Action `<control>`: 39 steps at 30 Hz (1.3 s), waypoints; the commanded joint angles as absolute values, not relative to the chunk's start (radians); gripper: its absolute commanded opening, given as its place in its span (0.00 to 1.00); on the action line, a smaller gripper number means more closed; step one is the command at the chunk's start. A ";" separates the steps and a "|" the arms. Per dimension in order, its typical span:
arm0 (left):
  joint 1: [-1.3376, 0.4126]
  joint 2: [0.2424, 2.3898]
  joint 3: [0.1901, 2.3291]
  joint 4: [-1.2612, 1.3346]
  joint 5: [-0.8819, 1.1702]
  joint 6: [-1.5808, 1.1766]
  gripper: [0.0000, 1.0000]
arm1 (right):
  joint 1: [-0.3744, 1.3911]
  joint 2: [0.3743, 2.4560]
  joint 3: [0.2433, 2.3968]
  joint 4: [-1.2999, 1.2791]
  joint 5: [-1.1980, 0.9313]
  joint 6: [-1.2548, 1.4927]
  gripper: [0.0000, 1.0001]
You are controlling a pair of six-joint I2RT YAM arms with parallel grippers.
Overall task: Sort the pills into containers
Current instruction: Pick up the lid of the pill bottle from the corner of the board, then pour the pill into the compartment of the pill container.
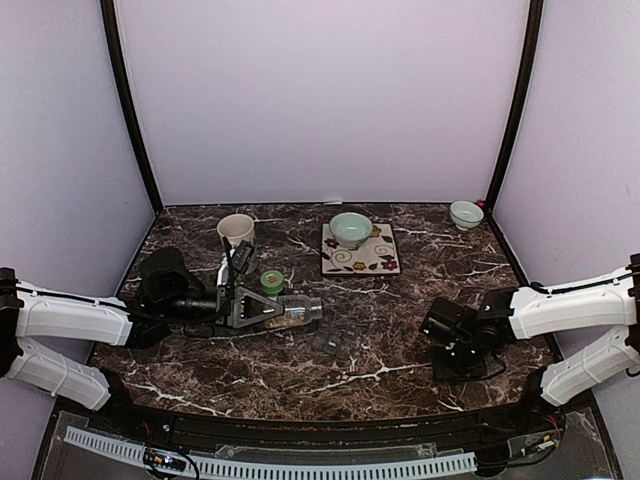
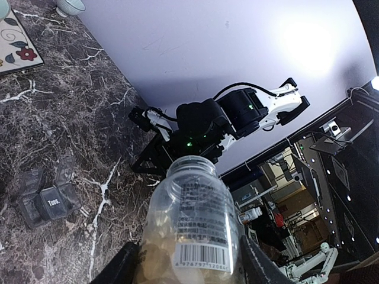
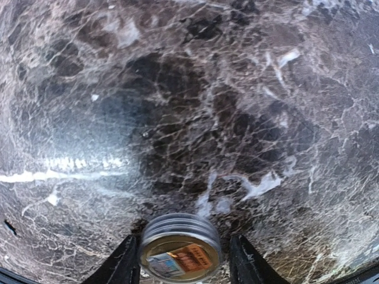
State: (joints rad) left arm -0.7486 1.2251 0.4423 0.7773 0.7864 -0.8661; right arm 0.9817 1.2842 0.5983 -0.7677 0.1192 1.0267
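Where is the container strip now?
In the top view the container strip lies near the centre of the table, just past the mouth of the clear bottle held by the left gripper.

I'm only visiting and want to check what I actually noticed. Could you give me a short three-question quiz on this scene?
1. True or false: the clear bottle held in the left gripper has its cap screwed on.
2. What does the pale green bowl stand on? A) the patterned plate B) the cream mug C) the bare marble
3. Fill in: one lid of the containers carries a label reading ____.

Key: 1 false, its mouth is open; 2 A; 3 Tues.
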 commanded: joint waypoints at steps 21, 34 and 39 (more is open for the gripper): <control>-0.738 1.139 0.316 0.829 0.636 -0.864 0.00 | 0.976 1.284 0.746 -0.684 0.144 0.951 0.19; -0.766 1.105 0.187 0.927 0.541 -0.909 0.00 | 0.973 1.371 0.832 -0.630 0.189 0.881 0.18; -0.790 1.171 0.161 1.001 0.507 -0.917 0.00 | 0.954 1.393 0.853 -0.596 0.192 0.863 0.18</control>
State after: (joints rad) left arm -0.7723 1.1309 0.1856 0.8890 0.5438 -0.9062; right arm 0.9737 1.3788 0.8143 -0.6445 0.1638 0.8913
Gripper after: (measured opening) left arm 0.548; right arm 0.390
